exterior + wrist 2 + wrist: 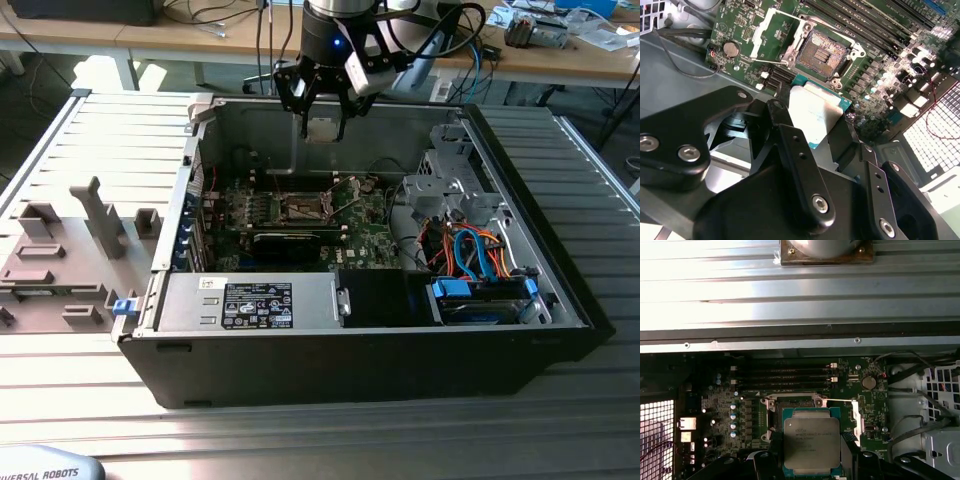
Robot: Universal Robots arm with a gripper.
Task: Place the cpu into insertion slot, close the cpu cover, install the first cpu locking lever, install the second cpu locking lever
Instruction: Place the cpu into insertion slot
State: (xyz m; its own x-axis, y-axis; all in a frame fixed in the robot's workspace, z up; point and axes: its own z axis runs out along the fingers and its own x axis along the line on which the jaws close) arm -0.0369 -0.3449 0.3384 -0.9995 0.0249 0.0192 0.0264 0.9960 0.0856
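My gripper [322, 127] hangs inside the far wall of the open computer case, shut on the cpu [322, 131]. In the first wrist view the cpu [811, 444] shows its silver-grey top between the black fingers [768, 461]. Its pale underside [816, 111] shows in the second wrist view. The insertion slot [823, 52] lies open and bare on the green motherboard [360, 222], below the chip and apart from it. The cpu cover [761, 36] stands raised beside the slot. In the exterior view the slot [301, 208] sits nearer the camera than the gripper.
The case [380, 370] holds a labelled silver power supply [250, 303] at the front. A drive cage [455, 180] with blue and orange cables [470, 250] sits at the exterior view's right. Grey fixtures [70, 250] stand on the ribbed table at its left. Memory slots [790, 377] run beside the socket.
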